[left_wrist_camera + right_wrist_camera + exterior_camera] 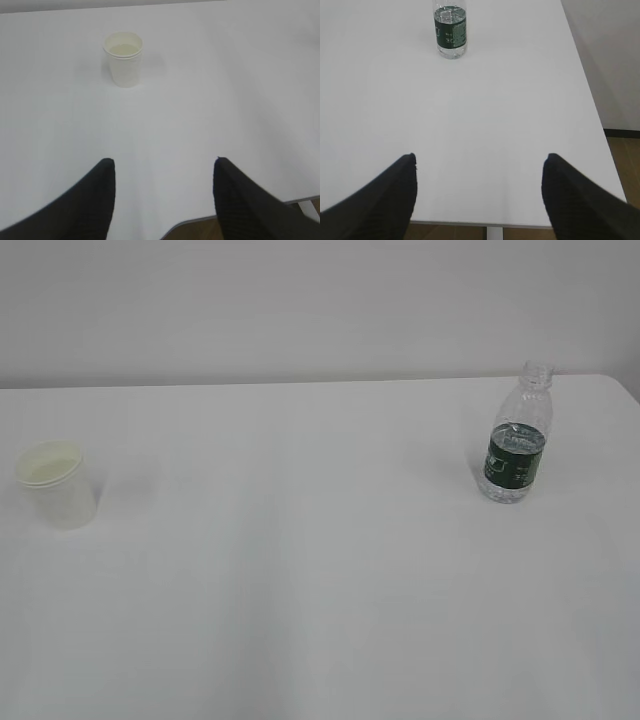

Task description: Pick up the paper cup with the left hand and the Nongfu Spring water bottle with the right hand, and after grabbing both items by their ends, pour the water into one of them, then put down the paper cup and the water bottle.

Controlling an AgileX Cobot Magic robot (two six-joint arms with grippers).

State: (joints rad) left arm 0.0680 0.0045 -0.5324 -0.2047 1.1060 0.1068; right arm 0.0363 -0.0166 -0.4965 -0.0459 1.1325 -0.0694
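White tabletop (320, 570) fills the exterior view, with a pale wall behind its far edge. The paper cup (57, 484) stands upright at the far left of the table, its rolled rim and cream inside showing, nothing touching it. The Nongfu Spring water bottle (518, 435) stands upright well apart from it on the right, toward the far edge, uncapped, with its dark green label band around the middle and the water (518, 436) reaching about to the top of that band. Neither arm appears in the exterior view. In the left wrist view the left hand (164, 167) hangs over the near part of the table with its two black fingers (100, 195) spread wide and nothing between them; the cup (123, 59) sits farther off, slightly left of the gap. In the right wrist view the right hand (479, 162) likewise holds its jaws wide and empty above the near edge, with the bottle (450, 31) far ahead and left of centre, and brown floor (625, 160) visible past the table's right side.
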